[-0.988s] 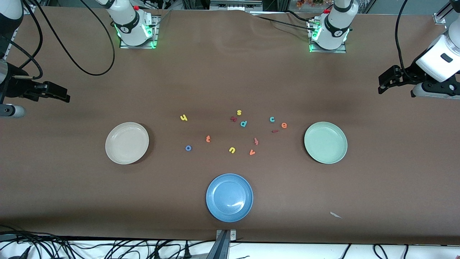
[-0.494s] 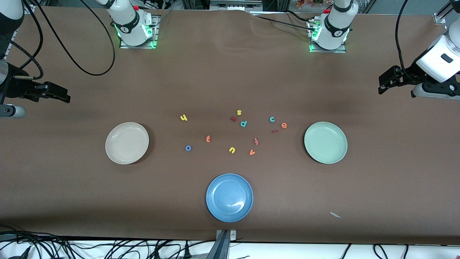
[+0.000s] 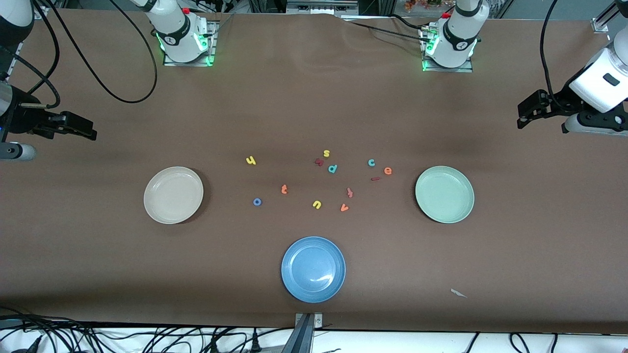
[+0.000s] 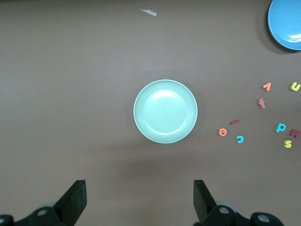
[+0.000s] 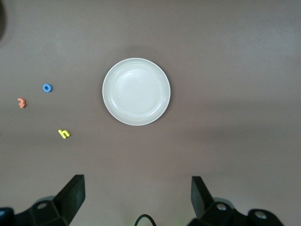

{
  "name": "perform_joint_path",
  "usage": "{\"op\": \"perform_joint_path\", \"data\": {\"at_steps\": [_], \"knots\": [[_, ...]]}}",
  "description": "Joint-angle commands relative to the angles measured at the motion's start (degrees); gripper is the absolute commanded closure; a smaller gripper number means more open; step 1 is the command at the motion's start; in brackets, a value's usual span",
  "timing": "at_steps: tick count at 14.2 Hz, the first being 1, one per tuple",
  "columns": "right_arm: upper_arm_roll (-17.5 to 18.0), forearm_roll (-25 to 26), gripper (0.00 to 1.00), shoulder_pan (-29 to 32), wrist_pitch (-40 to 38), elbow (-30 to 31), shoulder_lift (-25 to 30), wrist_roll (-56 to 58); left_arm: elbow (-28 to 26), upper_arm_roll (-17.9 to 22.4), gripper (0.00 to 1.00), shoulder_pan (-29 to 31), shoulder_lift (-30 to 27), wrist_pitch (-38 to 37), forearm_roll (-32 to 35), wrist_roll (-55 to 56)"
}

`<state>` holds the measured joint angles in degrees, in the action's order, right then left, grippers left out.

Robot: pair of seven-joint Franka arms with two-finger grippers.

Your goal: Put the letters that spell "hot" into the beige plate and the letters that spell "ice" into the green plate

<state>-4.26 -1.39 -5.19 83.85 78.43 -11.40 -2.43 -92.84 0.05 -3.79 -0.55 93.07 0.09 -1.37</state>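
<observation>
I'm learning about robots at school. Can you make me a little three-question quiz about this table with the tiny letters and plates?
1. True or false: the beige plate already holds a letter.
2. Which plate is nearest the front camera? A) green plate B) blue plate C) beige plate
3. Fill in: the teal c, orange e and dark red i lie close to the ____ plate.

Key: 1 false, it has nothing in it. 2 B. 3 green.
</observation>
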Motion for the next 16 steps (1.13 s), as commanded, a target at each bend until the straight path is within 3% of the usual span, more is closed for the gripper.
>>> {"op": "perform_joint_path", "data": {"at_steps": [1,16], "knots": [[-0.2,-0.1,0.00,-0.5,-0.2,-0.6,-0.2,-0.5,1.8,-0.2,0.00,0.1,0.5,-1.7,1.4,-0.5],[0.6,0.0,0.00,-0.5,-0.4,-0.6,0.1,-0.6,1.9,0.4,0.00,0.2,1.3,-1.6,1.4,-0.4]]}}
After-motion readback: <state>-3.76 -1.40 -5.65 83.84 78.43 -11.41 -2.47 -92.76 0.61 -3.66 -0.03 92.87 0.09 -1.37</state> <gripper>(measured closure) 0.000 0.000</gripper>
